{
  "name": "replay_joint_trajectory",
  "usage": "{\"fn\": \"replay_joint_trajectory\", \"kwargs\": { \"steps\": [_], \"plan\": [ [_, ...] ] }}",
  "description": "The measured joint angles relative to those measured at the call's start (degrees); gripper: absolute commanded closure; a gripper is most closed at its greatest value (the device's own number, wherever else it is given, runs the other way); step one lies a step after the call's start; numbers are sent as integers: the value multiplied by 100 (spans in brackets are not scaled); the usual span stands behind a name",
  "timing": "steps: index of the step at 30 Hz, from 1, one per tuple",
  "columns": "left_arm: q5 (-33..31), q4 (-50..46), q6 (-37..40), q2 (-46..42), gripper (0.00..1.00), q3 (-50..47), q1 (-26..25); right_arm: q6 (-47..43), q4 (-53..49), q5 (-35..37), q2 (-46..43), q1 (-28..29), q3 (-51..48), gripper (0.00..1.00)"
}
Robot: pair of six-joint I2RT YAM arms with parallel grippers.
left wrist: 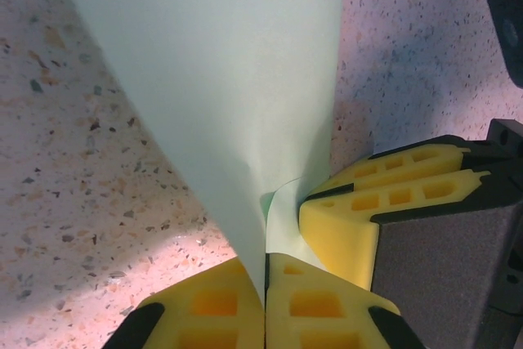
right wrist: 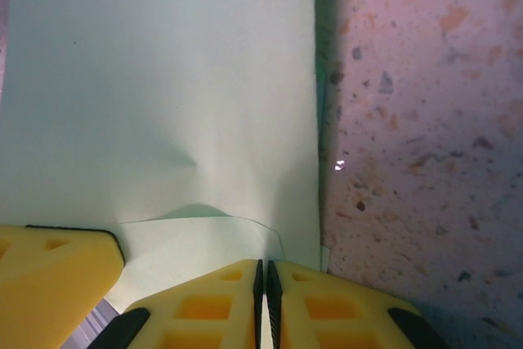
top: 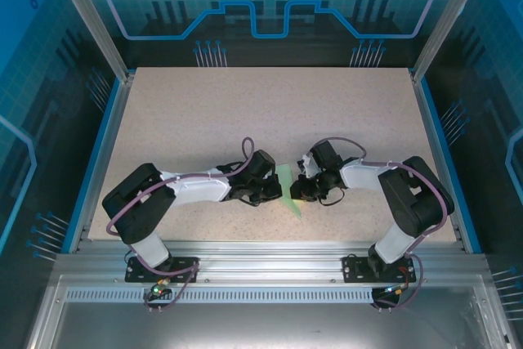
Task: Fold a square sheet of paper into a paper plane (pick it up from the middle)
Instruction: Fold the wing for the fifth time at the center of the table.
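The pale mint-green sheet of paper is folded into a slim shape with a pointed tip toward the near edge, and it is held up between both grippers at the table's middle. My left gripper is shut on its left side. In the left wrist view the paper runs down into the pinch of my left gripper, and the right gripper's yellow fingers press beside it. My right gripper is slightly open and opening at the paper, where a folded flap overlaps. The right gripper sits close against the left.
The speckled beige table stretches behind and to both sides of the arms. A blue rim and glass walls bound it. Both arm bases stand on the metal rail at the near edge.
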Motion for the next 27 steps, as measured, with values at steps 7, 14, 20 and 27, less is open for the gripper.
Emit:
{"fn": "replay_joint_trajectory", "kwargs": {
  "steps": [7, 14, 20, 27],
  "plan": [
    [17, -4, -9, 2, 100, 2, 55, -57, 68, 284, -282, 66, -101, 74],
    [15, -7, -149, 2, 100, 2, 74, -260, -262, 925, -1226, 114, -315, 68],
    [24, -9, -149, 2, 100, 2, 74, -391, -404, 1414, -2232, 527, -599, 62],
    [37, -4, -151, 2, 99, 2, 74, -498, -426, 1921, -2568, 1250, -756, 59]
  ]
}}
